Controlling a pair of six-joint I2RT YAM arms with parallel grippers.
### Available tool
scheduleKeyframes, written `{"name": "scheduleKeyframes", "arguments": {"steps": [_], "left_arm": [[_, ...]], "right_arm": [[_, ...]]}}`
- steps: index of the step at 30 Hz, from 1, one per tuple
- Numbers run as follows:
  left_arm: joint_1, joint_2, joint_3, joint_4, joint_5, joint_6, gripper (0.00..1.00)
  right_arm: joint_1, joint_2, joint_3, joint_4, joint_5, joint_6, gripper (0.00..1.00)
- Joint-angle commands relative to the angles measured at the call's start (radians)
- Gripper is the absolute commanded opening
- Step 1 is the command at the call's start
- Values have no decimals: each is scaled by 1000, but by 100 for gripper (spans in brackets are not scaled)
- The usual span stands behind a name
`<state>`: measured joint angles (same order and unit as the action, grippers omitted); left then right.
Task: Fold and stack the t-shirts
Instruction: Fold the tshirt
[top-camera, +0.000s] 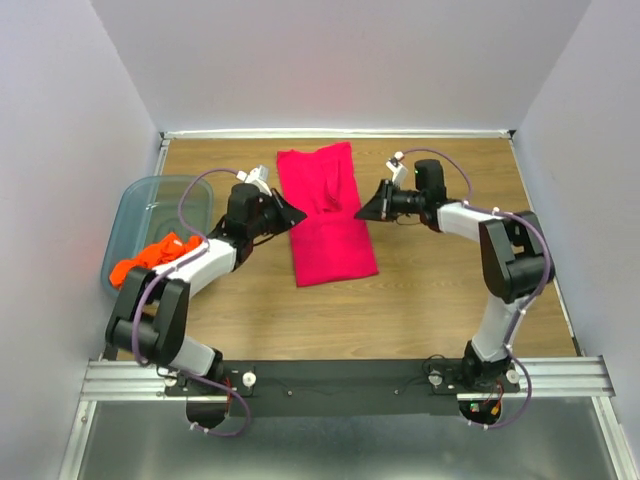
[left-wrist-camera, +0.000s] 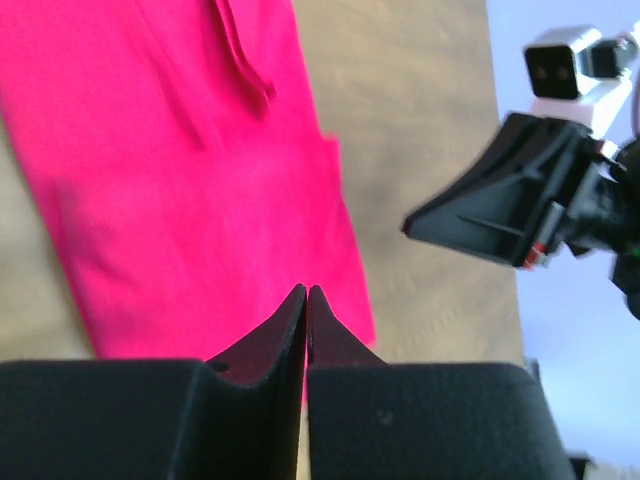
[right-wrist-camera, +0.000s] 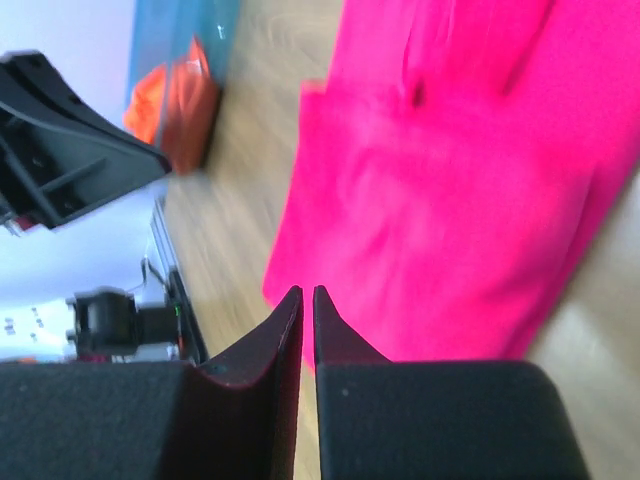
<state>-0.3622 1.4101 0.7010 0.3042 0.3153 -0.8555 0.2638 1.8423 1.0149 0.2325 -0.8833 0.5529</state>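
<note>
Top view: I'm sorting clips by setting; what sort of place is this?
Probably a robot lab cell: white walls box in a wooden table, with left arm and right arm bolted to a metal rail.

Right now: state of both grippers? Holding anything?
Left gripper: closed, fingertips nearly touching, nothing held.
Right gripper: closed, only a thin slit between the fingertips, nothing held.
</note>
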Motion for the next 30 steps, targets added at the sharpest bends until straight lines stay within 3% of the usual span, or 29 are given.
{"name": "scheduleKeyframes", "arguments": {"steps": [1, 9, 17, 24, 30], "left_arm": [[38, 169, 101, -33, 19, 78, 10], [106, 420, 213, -1, 54, 99, 9], [164, 569, 219, 16, 108, 102, 9], [164, 538, 154, 19, 130, 102, 9], [158, 336, 178, -103, 53, 168, 10]], "right_arm": [[-8, 158, 175, -32, 24, 31, 15], [-14, 412, 393, -35, 29, 62, 15], [-72, 495, 324, -35, 110, 44, 15], [-75, 408, 163, -35, 144, -10, 15], [-74, 215, 123, -137, 200, -74, 17]]}}
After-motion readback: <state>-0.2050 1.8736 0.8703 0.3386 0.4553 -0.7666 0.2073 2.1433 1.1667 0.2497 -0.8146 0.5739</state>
